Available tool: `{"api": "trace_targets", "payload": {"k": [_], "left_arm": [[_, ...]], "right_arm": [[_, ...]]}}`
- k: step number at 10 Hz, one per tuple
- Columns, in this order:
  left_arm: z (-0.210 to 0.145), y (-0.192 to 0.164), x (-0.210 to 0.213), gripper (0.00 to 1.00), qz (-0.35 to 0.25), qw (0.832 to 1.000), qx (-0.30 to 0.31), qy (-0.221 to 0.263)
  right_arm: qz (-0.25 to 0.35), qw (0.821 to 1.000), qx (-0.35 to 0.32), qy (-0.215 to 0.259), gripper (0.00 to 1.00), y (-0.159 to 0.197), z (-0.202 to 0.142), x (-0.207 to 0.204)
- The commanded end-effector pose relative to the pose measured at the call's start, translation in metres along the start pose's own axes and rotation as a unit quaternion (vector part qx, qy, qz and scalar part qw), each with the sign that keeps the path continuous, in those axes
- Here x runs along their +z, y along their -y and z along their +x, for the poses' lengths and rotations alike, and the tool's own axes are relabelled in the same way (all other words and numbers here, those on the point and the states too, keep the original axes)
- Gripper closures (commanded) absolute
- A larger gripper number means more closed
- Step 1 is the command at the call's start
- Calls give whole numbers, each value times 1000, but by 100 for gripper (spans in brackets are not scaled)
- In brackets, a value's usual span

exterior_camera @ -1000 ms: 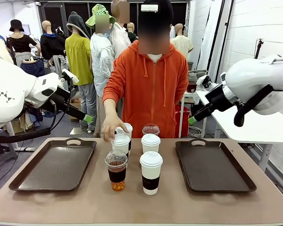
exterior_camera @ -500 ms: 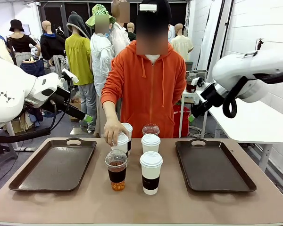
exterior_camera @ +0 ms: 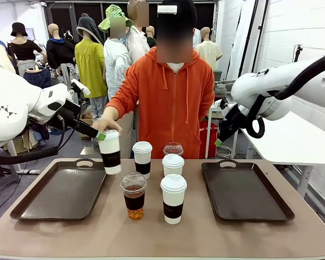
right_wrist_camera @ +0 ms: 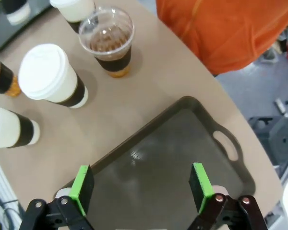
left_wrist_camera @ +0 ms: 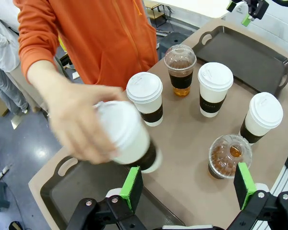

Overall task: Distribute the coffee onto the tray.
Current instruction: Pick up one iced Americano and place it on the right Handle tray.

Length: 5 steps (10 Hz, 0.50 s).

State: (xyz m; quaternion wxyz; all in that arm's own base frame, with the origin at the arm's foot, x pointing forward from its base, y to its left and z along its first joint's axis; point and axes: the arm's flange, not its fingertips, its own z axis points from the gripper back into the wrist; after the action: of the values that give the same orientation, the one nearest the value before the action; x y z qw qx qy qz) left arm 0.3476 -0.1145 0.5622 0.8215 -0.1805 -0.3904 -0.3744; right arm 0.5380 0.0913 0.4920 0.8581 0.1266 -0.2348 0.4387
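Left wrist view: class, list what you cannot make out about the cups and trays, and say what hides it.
In the left wrist view:
Lifted paper cup: motion-blurred, its top covered by the person's hand.
Middle standing paper cup: sleeve print too small to read.
Near tray: cut off by the bottom edge, partly behind the left gripper.

I'd call this a robotics lab, a plain test hall rather than any café. A white left arm (exterior_camera: 21,108) and a white right arm (exterior_camera: 281,89) rise at either side of a brown worktop (exterior_camera: 206,238), and a black cable (exterior_camera: 21,157) trails from the left one. The worktop holds a left tray (exterior_camera: 59,189), a right tray (exterior_camera: 244,192) and takeaway coffee cups (exterior_camera: 173,197). On the right runs a white-painted block wall (exterior_camera: 309,32) with a white table (exterior_camera: 292,143) before it. Farther off, a red box (exterior_camera: 210,138) stands on the grey floor (exterior_camera: 0,206).
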Motion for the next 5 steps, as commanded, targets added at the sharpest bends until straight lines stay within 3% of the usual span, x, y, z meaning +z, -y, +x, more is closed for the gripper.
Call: {"api": "trace_targets", "payload": {"k": [1,5], "left_arm": [[-1,-1,0,0,-6,1000,3,1],[-1,-1,0,0,-6,1000,3,1]], "right_arm": [[26,999,29,8,0,11,-8,-13],[29,999,45,2,0,12,-17,-29]]}}
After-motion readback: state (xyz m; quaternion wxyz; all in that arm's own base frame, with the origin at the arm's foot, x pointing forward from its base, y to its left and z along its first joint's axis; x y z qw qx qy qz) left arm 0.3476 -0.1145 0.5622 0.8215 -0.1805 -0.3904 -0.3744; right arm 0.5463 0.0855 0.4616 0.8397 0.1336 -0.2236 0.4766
